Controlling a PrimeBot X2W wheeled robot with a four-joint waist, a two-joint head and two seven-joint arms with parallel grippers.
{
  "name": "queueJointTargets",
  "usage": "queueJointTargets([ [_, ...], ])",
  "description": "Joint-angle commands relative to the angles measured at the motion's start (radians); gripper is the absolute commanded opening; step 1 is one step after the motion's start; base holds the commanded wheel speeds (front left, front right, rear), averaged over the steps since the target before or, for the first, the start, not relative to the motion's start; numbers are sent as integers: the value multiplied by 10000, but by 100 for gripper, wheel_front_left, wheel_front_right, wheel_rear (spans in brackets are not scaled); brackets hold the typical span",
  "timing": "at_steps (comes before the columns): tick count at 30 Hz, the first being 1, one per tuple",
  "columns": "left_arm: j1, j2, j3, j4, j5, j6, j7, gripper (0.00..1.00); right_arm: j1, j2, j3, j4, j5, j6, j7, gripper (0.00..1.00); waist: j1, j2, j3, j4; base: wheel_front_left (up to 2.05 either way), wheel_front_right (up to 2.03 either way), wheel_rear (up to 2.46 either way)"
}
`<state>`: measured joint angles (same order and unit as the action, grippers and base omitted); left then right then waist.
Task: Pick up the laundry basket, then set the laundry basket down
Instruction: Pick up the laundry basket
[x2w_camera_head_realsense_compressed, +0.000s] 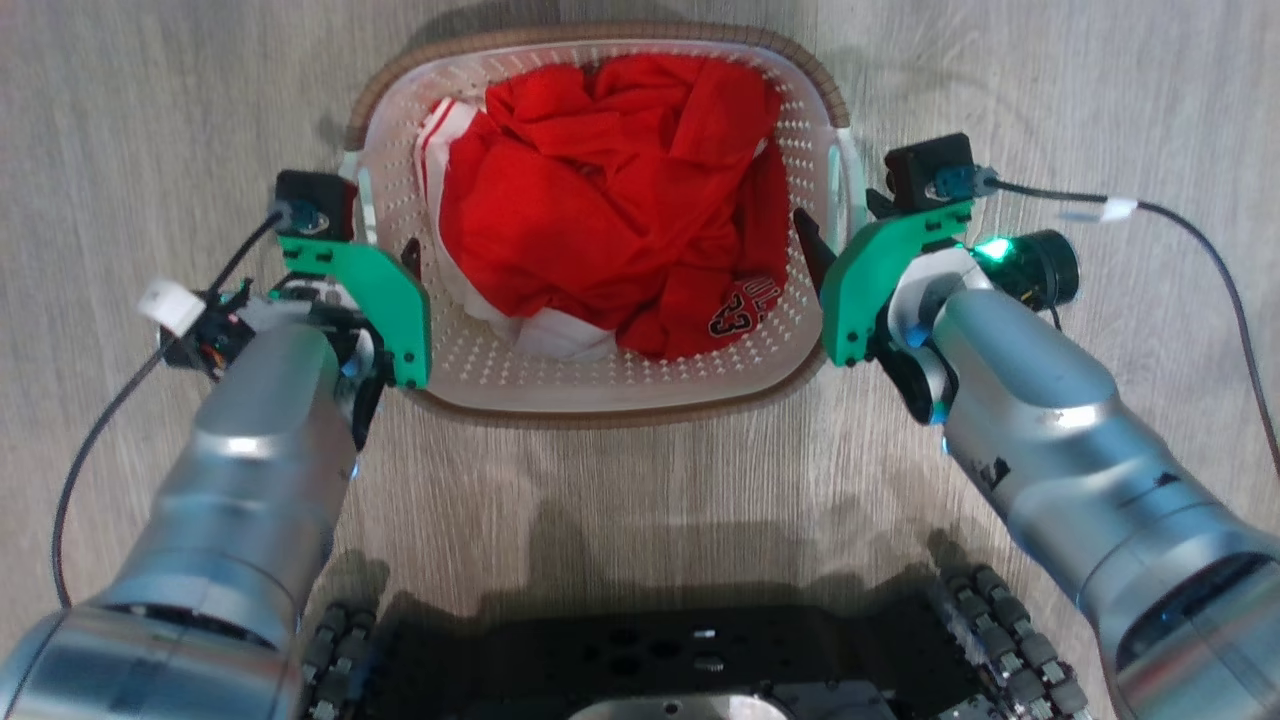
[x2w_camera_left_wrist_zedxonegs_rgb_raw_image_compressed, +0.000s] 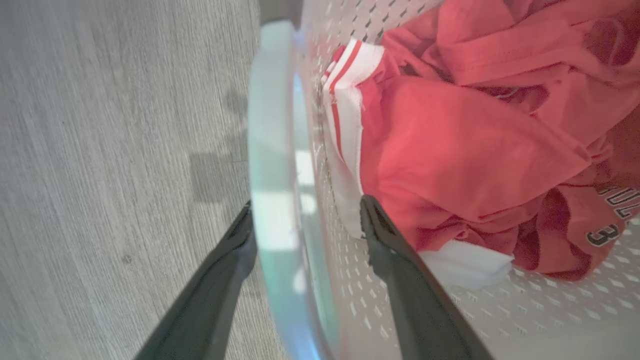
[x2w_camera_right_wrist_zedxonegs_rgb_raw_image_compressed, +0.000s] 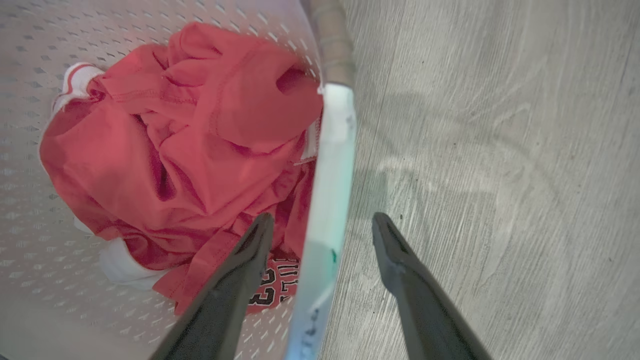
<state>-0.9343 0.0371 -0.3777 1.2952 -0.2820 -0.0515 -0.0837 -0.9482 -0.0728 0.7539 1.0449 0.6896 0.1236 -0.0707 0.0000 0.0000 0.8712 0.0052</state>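
Note:
The laundry basket (x2w_camera_head_realsense_compressed: 480, 362) stands on the floor straight ahead: white perforated walls, brown rim, red and white clothes (x2w_camera_head_realsense_compressed: 600, 190) inside. My left gripper (x2w_camera_head_realsense_compressed: 385, 248) is open astride the left side handle (x2w_camera_left_wrist_zedxonegs_rgb_raw_image_compressed: 272, 150), one finger outside over the floor, the other inside by the clothes. My right gripper (x2w_camera_head_realsense_compressed: 840, 215) is open astride the right side handle (x2w_camera_right_wrist_zedxonegs_rgb_raw_image_compressed: 332, 165) in the same way. In the wrist views the left gripper (x2w_camera_left_wrist_zedxonegs_rgb_raw_image_compressed: 306, 215) and the right gripper (x2w_camera_right_wrist_zedxonegs_rgb_raw_image_compressed: 322, 223) each show a gap between the fingers and the handle.
Pale wood-grain floor (x2w_camera_head_realsense_compressed: 150, 120) lies all around the basket. My dark wheeled base (x2w_camera_head_realsense_compressed: 650, 650) sits close below it. A cable (x2w_camera_head_realsense_compressed: 1200, 250) trails from the right wrist and another cable (x2w_camera_head_realsense_compressed: 100, 430) from the left.

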Motion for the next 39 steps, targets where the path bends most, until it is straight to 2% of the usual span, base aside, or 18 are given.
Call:
queueJointTargets([
  [1, -65, 432, 145, -48, 11, 64, 119, 100, 208, 173, 182, -73, 99, 71, 33, 100, 0, 0, 231, 1, 0, 0, 0],
  [10, -616, 500, -113, -46, 59, -47, 680, 100, -528, 216, 628, 312, 480, 71, 29, 100, 0, 0, 939, -40, 0, 0, 0],
  [23, -797, 386, -304, -45, -106, -144, 921, 100, -770, 224, 1319, 336, 1279, 71, 11, 100, 0, 0, 1114, -58, 0, 0, 0],
  [24, -796, 376, -231, -45, -221, -201, 950, 84, -782, 224, 1366, 349, 1337, 71, 7, 100, 0, 0, 1119, -57, 0, 0, 0],
  [25, -815, 359, -168, -45, -324, -248, 918, 41, -783, 224, 1429, 347, 1396, 71, 28, 34, 0, 0, 1121, -50, 0, 0, 0],
  [26, -836, 342, -137, -45, -390, -279, 856, 0, -783, 224, 1490, 341, 1453, 71, 30, 0, 0, 0, 1121, -45, 0, 0, 0],
  [39, -804, 267, -606, -44, -398, -613, 1209, 0, -850, 225, 1973, 528, 2115, 71, -8, 0, 0, 0, 1035, -68, 0, 0, 0],
])
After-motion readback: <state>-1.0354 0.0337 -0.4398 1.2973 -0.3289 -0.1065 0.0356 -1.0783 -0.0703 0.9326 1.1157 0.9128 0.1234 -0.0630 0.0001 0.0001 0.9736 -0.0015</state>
